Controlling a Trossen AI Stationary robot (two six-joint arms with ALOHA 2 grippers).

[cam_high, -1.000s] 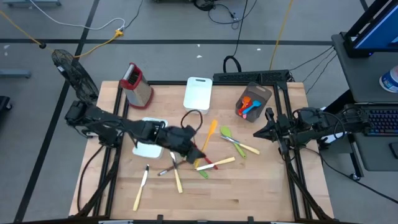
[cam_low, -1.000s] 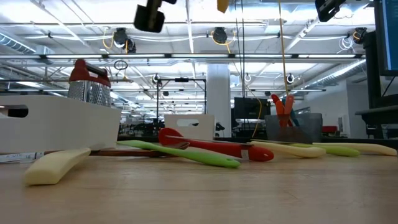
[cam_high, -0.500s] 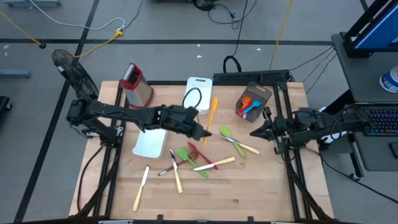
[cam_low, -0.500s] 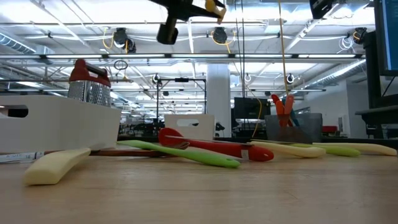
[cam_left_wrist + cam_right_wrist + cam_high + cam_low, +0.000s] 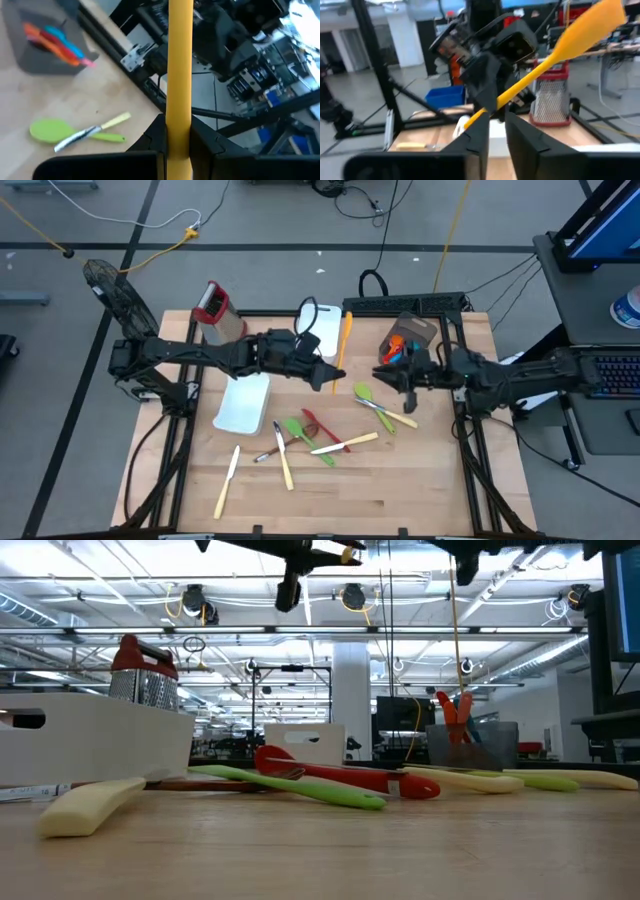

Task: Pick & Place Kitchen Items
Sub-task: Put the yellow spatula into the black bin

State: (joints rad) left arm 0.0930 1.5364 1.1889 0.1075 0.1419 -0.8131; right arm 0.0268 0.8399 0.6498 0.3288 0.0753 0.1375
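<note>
Left gripper (image 5: 333, 379) aloft mid-bench, fingers (image 5: 155, 137) pinching yellow spatula (image 5: 343, 340) low on its handle. Right gripper (image 5: 384, 374) facing it closely, fingers slightly parted, empty. Spatula likely light, stiff-handled, smooth, flexible-bladed; best taken mid-handle above the left's pinch.

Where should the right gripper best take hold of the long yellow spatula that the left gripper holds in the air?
Take the long yellow spatula by its bare shaft, between the left gripper, clamped on its tail end, and the flat blade. The right gripper should probably come from its own side, across the shaft.
</note>
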